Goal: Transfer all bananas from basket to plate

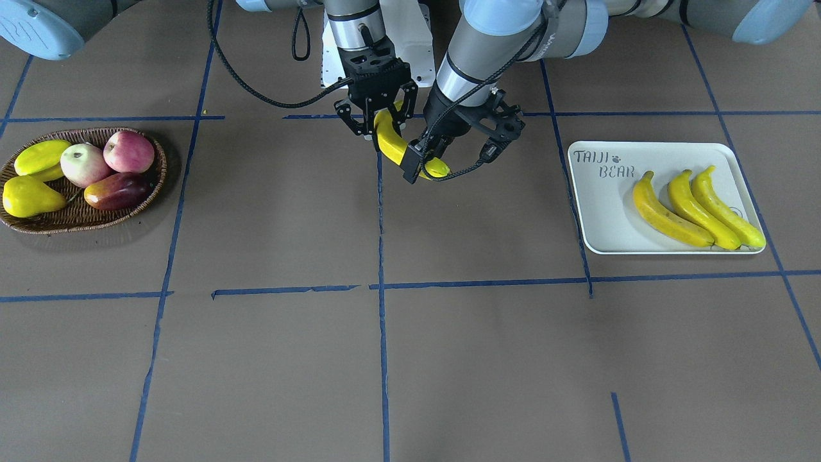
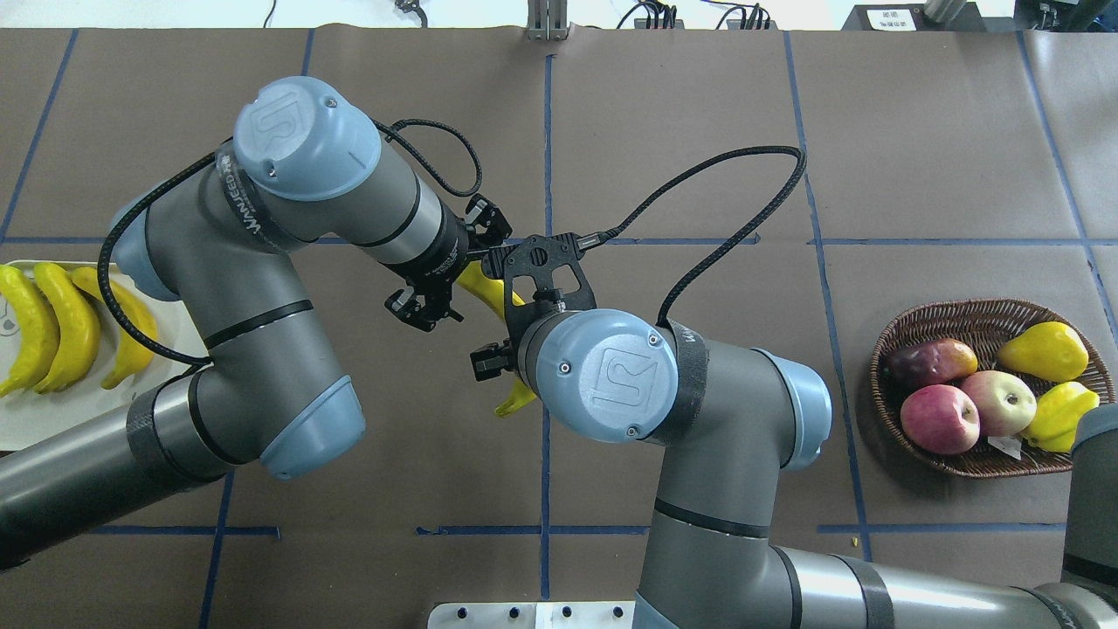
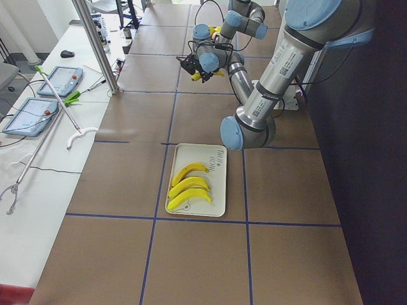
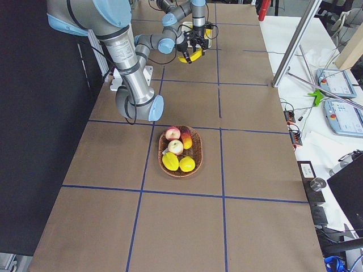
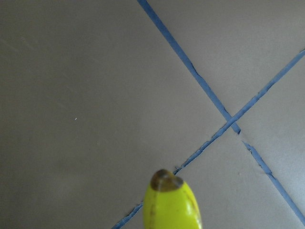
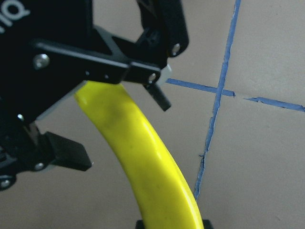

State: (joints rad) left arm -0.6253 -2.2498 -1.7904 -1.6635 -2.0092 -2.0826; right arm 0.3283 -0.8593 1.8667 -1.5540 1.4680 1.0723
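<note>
Above the brown desk (image 1: pixel 449 353), well left of the white rimmed tray (image 1: pixel 603 208), a long curved yellow plastic banana (image 1: pixel 391 144) hangs at upper centre, clenched by the right end effector (image 1: pixel 383 125). The left end effector (image 1: pixel 420 168) does not grip it yet. Premature release would drop it.

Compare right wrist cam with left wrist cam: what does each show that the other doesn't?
Right wrist only: the curved body of the banana, with the left gripper straddling it, one finger on either side. Left wrist only: the banana's brown-capped tip seen end-on, with no gripper in frame. Both: the same banana above the brown table, and a crossing of blue tape lines.
</note>
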